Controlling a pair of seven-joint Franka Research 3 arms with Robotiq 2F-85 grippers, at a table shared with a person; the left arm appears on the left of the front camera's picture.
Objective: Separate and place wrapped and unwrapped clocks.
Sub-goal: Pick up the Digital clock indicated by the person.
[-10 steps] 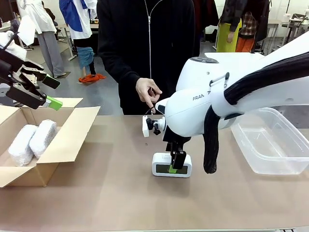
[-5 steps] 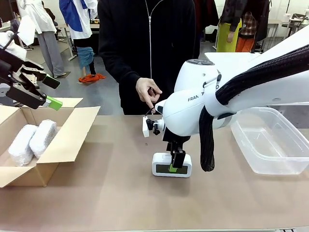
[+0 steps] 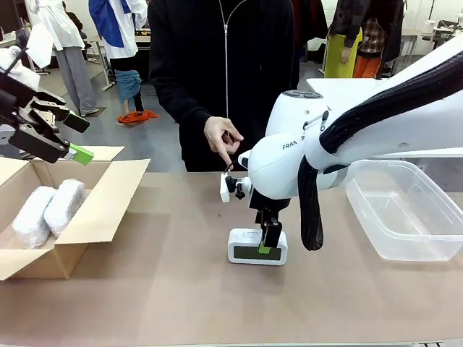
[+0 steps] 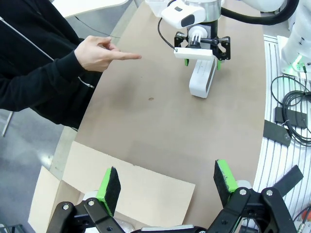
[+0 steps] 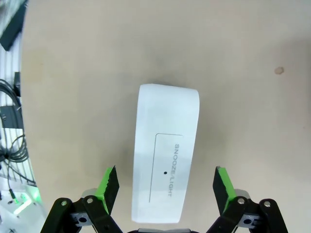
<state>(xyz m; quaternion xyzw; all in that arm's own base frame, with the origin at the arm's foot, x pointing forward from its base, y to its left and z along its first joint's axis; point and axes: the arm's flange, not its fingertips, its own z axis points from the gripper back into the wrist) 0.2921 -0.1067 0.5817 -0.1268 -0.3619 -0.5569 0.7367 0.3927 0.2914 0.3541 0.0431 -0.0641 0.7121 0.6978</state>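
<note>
While two wrapped clocks [image 3: 45, 207] lie in the cardboard box [image 3: 101, 210], one bare clock [image 3: 257, 247] stands on the worktop [image 3: 181, 289]. Right gripper [image 5: 165, 190] straddles it, fingers apart — not clamped. Left gripper [image 4: 167, 182] spread wide, empty.

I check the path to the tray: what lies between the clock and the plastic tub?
In the front view only bare table separates the clock from the plastic tub.

An open cardboard box [image 3: 108, 199] sits at the left end of the brown table [image 3: 166, 289], well apart from 1 clear plastic tub [image 3: 409, 217] at the right end.
</note>
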